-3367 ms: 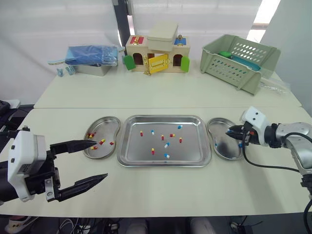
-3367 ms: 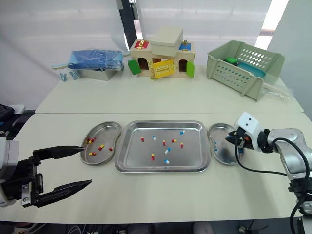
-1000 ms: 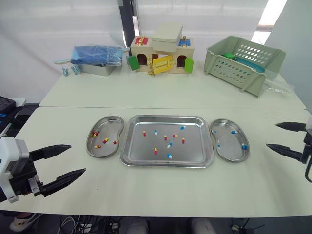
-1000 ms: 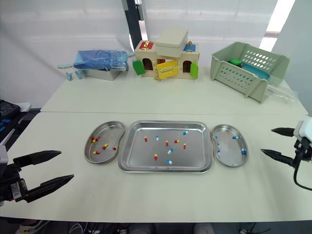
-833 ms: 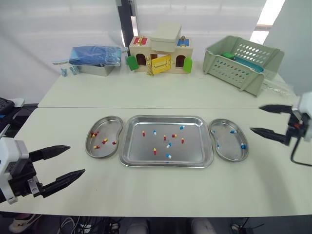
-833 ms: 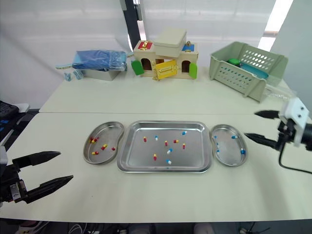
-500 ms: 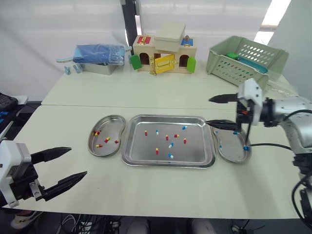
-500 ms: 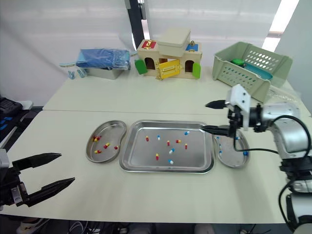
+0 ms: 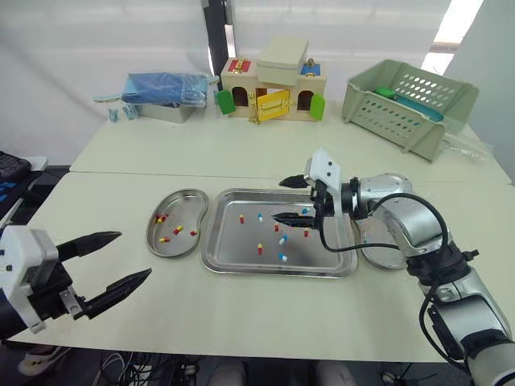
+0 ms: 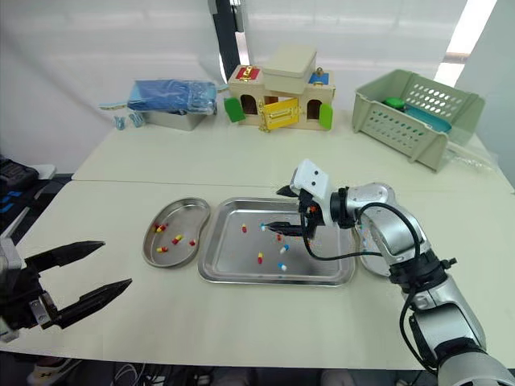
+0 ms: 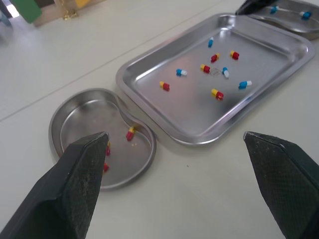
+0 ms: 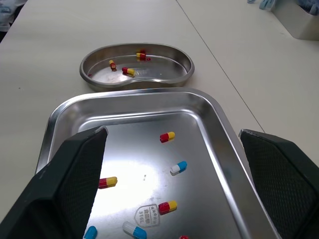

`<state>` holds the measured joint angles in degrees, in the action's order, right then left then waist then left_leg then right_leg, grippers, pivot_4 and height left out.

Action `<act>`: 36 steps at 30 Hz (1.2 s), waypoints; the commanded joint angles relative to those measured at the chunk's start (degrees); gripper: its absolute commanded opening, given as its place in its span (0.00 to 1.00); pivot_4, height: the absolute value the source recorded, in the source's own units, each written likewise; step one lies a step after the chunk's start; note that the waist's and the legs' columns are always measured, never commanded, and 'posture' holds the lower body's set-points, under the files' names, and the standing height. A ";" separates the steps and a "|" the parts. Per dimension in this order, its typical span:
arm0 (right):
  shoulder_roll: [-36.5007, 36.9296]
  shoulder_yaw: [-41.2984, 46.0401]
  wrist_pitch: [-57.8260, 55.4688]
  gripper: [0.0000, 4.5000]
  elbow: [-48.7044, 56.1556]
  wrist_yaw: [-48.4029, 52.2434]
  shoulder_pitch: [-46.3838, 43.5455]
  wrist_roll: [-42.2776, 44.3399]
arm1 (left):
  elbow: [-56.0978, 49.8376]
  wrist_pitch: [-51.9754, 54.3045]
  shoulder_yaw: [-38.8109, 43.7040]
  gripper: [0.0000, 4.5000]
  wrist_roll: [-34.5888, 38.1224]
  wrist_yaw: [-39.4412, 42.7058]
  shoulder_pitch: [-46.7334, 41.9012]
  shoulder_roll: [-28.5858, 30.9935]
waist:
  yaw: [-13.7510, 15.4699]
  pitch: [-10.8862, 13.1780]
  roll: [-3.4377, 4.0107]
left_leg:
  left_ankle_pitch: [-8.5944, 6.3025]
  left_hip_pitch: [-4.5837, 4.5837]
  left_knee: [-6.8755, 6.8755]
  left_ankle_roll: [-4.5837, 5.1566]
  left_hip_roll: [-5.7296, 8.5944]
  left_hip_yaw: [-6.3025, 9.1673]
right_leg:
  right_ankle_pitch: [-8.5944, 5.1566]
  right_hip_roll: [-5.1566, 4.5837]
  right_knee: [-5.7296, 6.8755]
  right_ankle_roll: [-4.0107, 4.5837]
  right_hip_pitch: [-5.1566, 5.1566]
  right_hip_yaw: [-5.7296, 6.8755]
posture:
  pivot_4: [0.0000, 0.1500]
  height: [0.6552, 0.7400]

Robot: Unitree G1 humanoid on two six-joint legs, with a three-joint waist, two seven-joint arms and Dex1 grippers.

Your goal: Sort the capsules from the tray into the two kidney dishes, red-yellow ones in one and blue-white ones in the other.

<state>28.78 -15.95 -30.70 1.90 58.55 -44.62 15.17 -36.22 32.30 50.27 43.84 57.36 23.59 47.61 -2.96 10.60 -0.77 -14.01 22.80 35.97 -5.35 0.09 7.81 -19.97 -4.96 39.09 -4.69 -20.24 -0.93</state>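
So the right gripper (image 9: 280, 200) is hovering over the tray (image 9: 211, 245), fingers spread wide with nothing between them, tips pointing toward the robot's left across the middle of the tray. I'm guessing it's lining up on one of the blue-white capsules (image 9: 261, 217) lying loose there. That arm is on the side of the right kidney dish (image 9: 380, 259), and the left wrist view is showing a couple of blue ones in that dish, though the arm is covering most of it from the head views.

The left gripper (image 9: 133, 254) is held well up near the front edge of the surface (image 9: 241, 314), fingers also open and empty, well apart from the left kidney dish (image 9: 183, 204). Probably just starting to move toward the tray. That dish is holding several red-yellow capsules (image 9: 161, 218). The tray is carrying a mix of both colours, so I'd say the sorting is looking roughly halfway.
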 commanded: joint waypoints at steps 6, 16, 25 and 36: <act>11.26 12.19 -2.81 0.99 18.64 1.76 11.55 7.29 | 8.20 -1.07 -19.71 1.00 -5.01 -3.11 -19.52 8.91 | 0.37 0.00 -0.01 | -0.09 0.00 -0.02 0.16 0.02 0.01 | 0.00 0.01 -0.02 0.00 0.00 0.02 | 1.00 1.00; 19.73 34.45 -5.32 0.99 37.93 -2.94 38.62 11.25 | 33.40 -9.41 -48.98 1.00 -21.46 6.48 -48.91 7.92 | -0.09 0.01 -0.02 | -0.09 0.02 -0.03 0.18 0.02 0.03 | 0.00 0.05 0.01 -0.01 0.01 0.06 | 1.00 1.00; 17.35 42.75 -6.45 0.99 48.14 -8.94 55.89 11.32 | 53.39 -13.98 -60.04 1.00 -30.93 11.78 -65.14 -0.79 | -0.43 0.01 -0.08 | -0.07 0.04 0.11 0.17 0.10 -0.01 | 0.02 0.00 0.02 -0.06 0.06 0.01 | 1.00 1.00; 16.46 42.75 -5.90 1.00 50.98 -13.53 59.80 11.43 | 61.79 -19.05 -63.51 0.59 -37.40 14.14 -69.10 -5.49 | -0.45 0.01 -0.09 | 0.03 0.04 0.12 0.00 0.11 0.03 | 0.02 0.00 0.01 -0.06 0.09 0.04 | 1.00 1.00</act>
<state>45.13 25.26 -37.43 51.04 45.80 15.05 26.04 24.79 15.23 -13.32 8.02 72.08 -44.08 42.25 -3.41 10.60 -0.86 -13.98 22.83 36.09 -5.35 0.20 7.85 -19.95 -4.96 39.11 -4.75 -20.15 -0.88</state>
